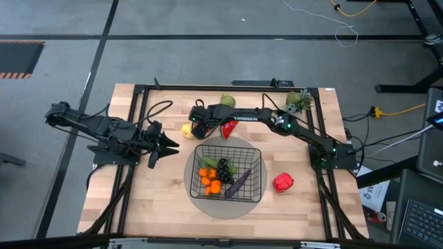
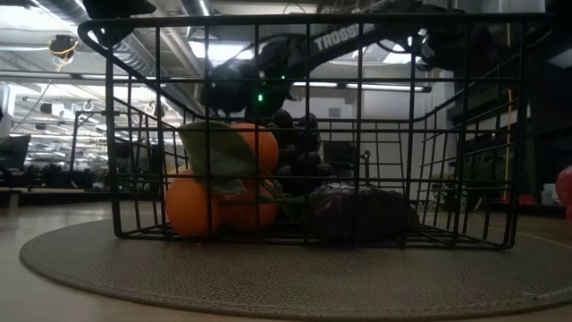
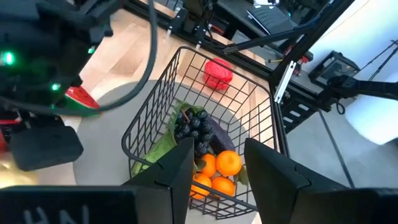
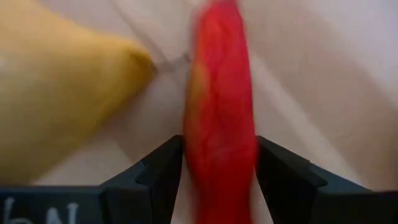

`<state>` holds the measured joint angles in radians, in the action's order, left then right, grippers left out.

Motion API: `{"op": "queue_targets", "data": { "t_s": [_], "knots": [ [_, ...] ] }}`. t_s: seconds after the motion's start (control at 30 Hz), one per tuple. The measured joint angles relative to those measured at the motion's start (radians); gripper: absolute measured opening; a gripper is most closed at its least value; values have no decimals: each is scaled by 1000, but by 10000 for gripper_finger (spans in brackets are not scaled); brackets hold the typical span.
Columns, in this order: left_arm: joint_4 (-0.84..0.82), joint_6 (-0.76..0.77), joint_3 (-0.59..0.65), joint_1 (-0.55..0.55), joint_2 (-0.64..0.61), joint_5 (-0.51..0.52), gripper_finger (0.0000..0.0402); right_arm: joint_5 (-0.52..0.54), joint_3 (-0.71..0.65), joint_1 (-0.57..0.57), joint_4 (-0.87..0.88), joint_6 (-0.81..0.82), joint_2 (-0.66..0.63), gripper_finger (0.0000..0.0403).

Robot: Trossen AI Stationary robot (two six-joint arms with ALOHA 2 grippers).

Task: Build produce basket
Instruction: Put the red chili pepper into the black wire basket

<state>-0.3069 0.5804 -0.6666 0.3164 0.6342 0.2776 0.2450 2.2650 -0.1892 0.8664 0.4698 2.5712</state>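
The black wire-mesh basket [image 1: 257, 166] stands on a flat round grey disc [image 1: 228, 209] and holds oranges [image 1: 210, 180], dark grapes [image 1: 223, 168] and a purple eggplant [image 1: 237, 183]. My right gripper [image 1: 201, 126] reaches to the far left of the basket and is open around the red chili [image 4: 221, 93], right beside the yellow lemon [image 1: 187, 129]. A watermelon slice [image 1: 227, 128] lies just right of it. The green pear [image 1: 228, 102] and red pepper [image 1: 282, 182] lie on the table. My left gripper [image 1: 173, 146] is open, left of the basket, touching nothing. My right gripper has the red chili between its two open fingers, one on each long side of it [image 4: 217, 168]. It comes at the chili slanting down from the table's right side. The chili still lies on the table.
A green leafy sprig [image 1: 299, 102] lies at the far right corner of the table. A black frame [image 1: 138, 97] borders the wooden table top on its left, far and right sides. Bare wood shows in front of the disc and around the red pepper.
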Motion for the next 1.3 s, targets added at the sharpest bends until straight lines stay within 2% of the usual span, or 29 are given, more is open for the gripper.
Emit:
{"op": "queue_targets", "data": {
  "t_s": [0.13, 0.33, 0.43, 0.6, 0.73, 0.83, 0.93, 1.3],
  "knots": [
    [-1, 3, 0, 0, 0, -15, 137, -80, 1, 0, 2, 13, 8, 196],
    [-16, -13, 0, 0, 0, -15, 137, -115, 2, 3, 10, 20, 12, 191],
    [-17, -13, 0, 0, 0, -15, 137, -127, 3, 1, 14, 19, 12, 166],
    [-18, -13, 0, 0, 0, -8, 137, -131, 5, 2, 19, -7, 12, 85],
    [-18, -14, 0, 0, 0, -7, 137, -150, 15, 3, 43, -35, -1, 80],
    [-18, -14, 0, 0, 0, -7, 137, -166, 90, 6, 100, -65, -7, 80],
    [-21, -11, 0, 0, 0, -7, 137, -191, 49, 7, 87, -84, -94, 80],
    [-25, -14, 0, 0, 0, -2, 137, -188, 61, 54, 211, -172, -343, 80]
  ]
}}
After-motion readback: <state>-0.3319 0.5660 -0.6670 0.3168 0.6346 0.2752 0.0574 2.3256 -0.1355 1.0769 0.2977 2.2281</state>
